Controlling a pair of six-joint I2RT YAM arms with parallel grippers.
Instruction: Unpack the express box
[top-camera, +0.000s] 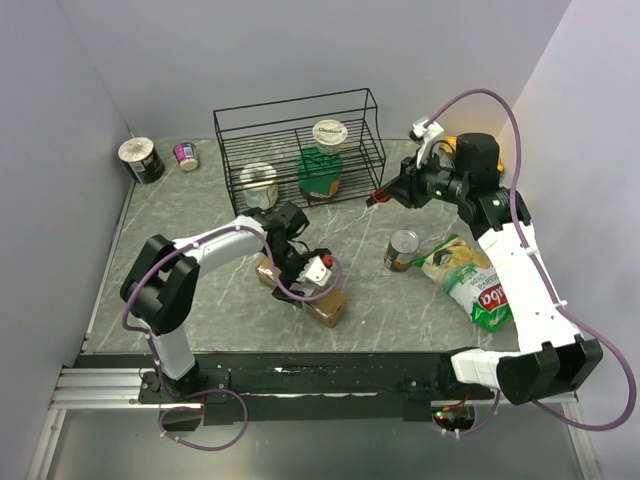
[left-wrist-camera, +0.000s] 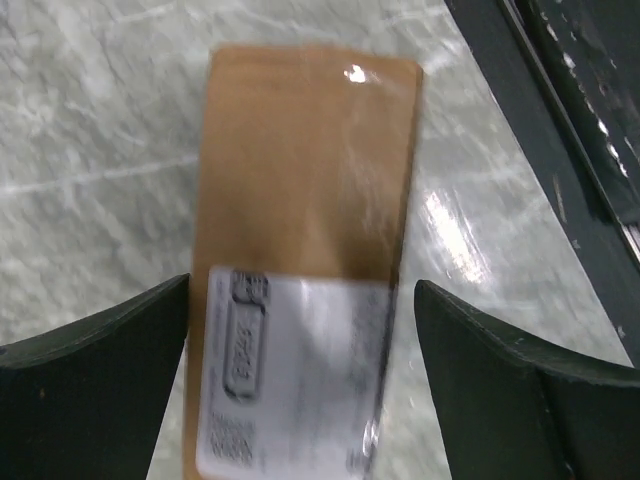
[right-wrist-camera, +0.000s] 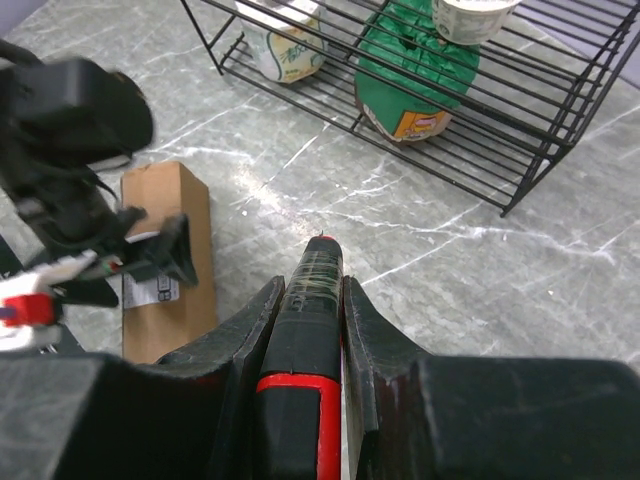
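Two claws differ: the left claw (left-wrist-camera: 302, 285) gapes wide, straddling the express box (left-wrist-camera: 300, 180), fingers clear of its sides; the right claw (right-wrist-camera: 308, 295) pinches a black-and-red tool (right-wrist-camera: 298, 360). The box lies flat on the worktop (top-camera: 200, 210), label up, its long axis diagonal. A can (top-camera: 402, 250) and a wire rack (top-camera: 300, 140) stand apart from it.

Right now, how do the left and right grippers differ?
The left gripper is wide open and empty; the right gripper is closed on a black-and-red tool. The left gripper hangs directly over the express box; the right gripper is off toward the wire rack, clear of the box. Both are black.
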